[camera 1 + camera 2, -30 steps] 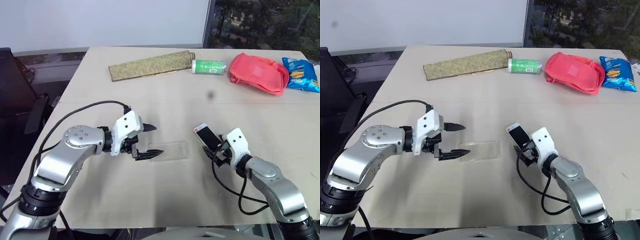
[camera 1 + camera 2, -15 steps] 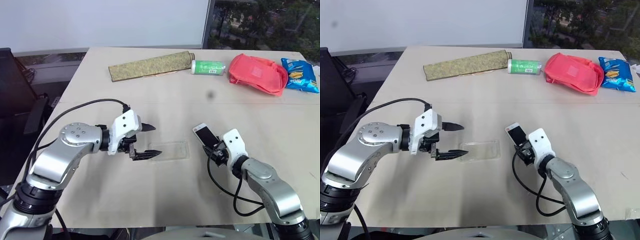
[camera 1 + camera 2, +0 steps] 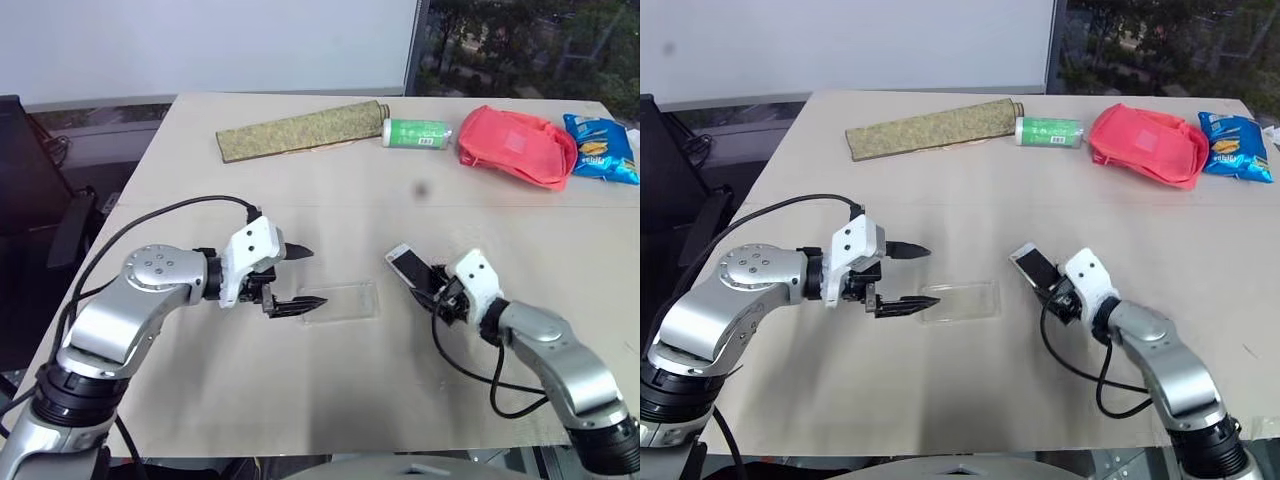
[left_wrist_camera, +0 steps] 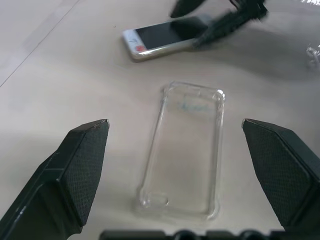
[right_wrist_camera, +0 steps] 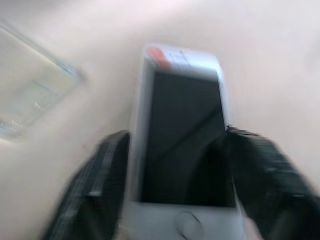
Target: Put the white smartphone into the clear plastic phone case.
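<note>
Phone case first: the clear plastic phone case (image 3: 340,300) lies flat on the tabletop (image 3: 330,390) at the middle of the frame, hollow side up as far as I can tell. At centre left the left pincer (image 3: 303,277) hangs just at the case's left end with both fingers spread wide, grasping nothing; the lower finger (image 3: 298,305) sits right at the case's edge (touching or only beside, I can't say).

Right of centre, the white smartphone (image 3: 409,265) is clamped between the fingers of the right pincer (image 3: 432,284), which grip its long sides near the home-button end, screen up. The phone looks tilted, far end toward the case, though whether it is clear of the surface I can't judge.

The step in hand seems to be the pick-up of the phone. Next, I'd guess, the right arm must carry it left over the case, line up the long edges, and press it in while the left pincer steadies the shell.
</note>
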Available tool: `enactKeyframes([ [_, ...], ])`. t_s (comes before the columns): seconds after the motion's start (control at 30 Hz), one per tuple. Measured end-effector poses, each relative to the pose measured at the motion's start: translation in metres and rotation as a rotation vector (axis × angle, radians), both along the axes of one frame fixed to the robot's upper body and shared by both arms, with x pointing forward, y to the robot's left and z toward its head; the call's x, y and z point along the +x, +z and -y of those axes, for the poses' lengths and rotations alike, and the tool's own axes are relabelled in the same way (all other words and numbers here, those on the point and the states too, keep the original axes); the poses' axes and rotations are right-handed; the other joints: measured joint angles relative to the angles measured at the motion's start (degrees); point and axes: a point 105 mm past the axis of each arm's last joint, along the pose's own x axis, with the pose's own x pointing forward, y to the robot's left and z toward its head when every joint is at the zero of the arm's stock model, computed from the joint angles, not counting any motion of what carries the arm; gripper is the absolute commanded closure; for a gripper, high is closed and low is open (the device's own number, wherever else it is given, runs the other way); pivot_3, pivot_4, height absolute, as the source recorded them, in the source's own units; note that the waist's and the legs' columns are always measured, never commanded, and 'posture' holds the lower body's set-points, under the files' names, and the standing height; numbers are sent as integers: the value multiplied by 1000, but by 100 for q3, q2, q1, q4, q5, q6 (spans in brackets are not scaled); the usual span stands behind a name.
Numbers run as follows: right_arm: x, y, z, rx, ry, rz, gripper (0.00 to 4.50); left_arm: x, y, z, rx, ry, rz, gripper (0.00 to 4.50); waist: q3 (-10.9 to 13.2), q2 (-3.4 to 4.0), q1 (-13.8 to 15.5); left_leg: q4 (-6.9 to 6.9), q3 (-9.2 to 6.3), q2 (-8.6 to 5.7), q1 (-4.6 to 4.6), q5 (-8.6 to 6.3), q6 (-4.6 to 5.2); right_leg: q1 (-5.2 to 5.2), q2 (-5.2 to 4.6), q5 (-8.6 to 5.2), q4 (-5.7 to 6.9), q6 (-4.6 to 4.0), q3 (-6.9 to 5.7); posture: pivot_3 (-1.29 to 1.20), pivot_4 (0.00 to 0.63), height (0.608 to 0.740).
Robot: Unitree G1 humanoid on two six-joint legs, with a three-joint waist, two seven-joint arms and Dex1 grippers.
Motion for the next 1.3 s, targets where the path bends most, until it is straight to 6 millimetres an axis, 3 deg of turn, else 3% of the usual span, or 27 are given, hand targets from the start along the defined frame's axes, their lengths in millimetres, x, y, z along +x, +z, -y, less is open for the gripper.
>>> enactKeyframes([
  [0.1, -4, 20, -4, -30, 183, 48, 1605, -2, 1, 3, -26, -11, -6, 1721, 0, -1, 9, -1, -10, 2, 0, 0, 0, 1, 5, 2, 0, -5, -7, 0, 150, 740],
  [0.23, -1, 17, -1, -129, 350, 18, 1605, -1, 0, 4, -35, -4, 5, 3746, 6, 2, 15, -1, -6, 0, -2, 0, 0, 1, 3, 6, 0, -11, -4, 0, 150, 740],
  [0.3, 6, 16, 1, -166, 364, 14, 1605, -1, 1, 4, -36, -3, 16, 4416, 6, 1, 14, -1, -3, 0, -1, 0, 0, 1, 3, 6, 0, -11, -2, 0, 150, 740],
  [0.33, 17, 13, 7, -195, 328, 1, 1111, 0, 0, 4, -37, 3, 21, 4500, 6, 1, 15, -1, -3, 0, -1, 0, 0, 1, 3, 6, 0, -11, -2, 0, 150, 740],
  [0.37, 18, 12, 8, -197, 324, -1, 1070, 0, 0, 4, -37, 4, 21, 4500, 6, 2, 17, -1, -4, 0, -2, 0, 0, 0, 3, 6, 0, -12, -2, 0, 150, 740],
  [0.4, 22, 10, 7, -184, 289, -7, 784, 0, 0, 3, -38, 14, 22, 4500, 5, 0, 22, -2, -8, 0, -2, 0, 0, 1, 3, 6, 0, -13, -5, 0, 150, 740],
  [0.43, 28, 9, 4, -144, 229, -4, 194, 0, -1, 0, -40, 30, 20, 4500, 2, -5, 18, -2, -9, 3, -2, 0, 0, 0, 6, 6, 1, -13, -6, 0, 150, 740],
  [0.47, 32, 7, -2, -93, 181, -7, 38, 0, -2, -1, -41, 37, 20, 4500, 3, -4, 6, -4, -9, 4, -6, 0, 0, -4, 8, 6, 4, -13, -4, 0, 150, 740],
  [0.63, 22, -26, -5, -29, -32, -76, 38, -3, -2, -4, -44, 51, 24, 4500, 6, 1, 67, -13, -8, -5, -12, 0, -1, -8, -5, 6, 1, -12, -3, 0, 150, 740],
  [0.77, 17, -36, 0, -25, -188, -82, 38, -6, -2, -2, -44, 40, 21, 4500, 6, 1, 52, -11, 3, -7, -4, 0, -1, -6, -8, 6, -1, -12, 4, 0, 150, 740],
  [0.97, 9, -40, 4, -20, -275, -131, 38, -10, -2, 0, -26, -9, 1, 4500, 3, 2, 66, -8, -2, -5, 4, 6, -9, 0, -5, 6, 4, -11, 1, 0, 150, 740],
  [1.07, 4, -41, 5, -25, -287, -164, 752, -10, -1, 0, -18, -32, 1, 4500, 0, 1, 75, -9, -2, -6, 3, 5, -9, 0, -6, 6, 3, -12, 1, 0, 150, 740],
  [1.13, 2, -42, 7, -35, -294, -185, 1569, -10, -2, -1, -13, -44, 4, 4500, -2, 1, 79, -11, -4, -7, 3, 5, -8, 0, -6, 5, 0, -13, 0, 0, 150, 740],
  [1.3, 2, -42, 8, -38, -305, -192, 1619, -11, -6, 1, -9, -70, -1, 4500, -4, -3, 117, -11, -5, -7, 3, 5, -8, 2, -6, 4, 0, -11, -2, 0, 150, 740],
])
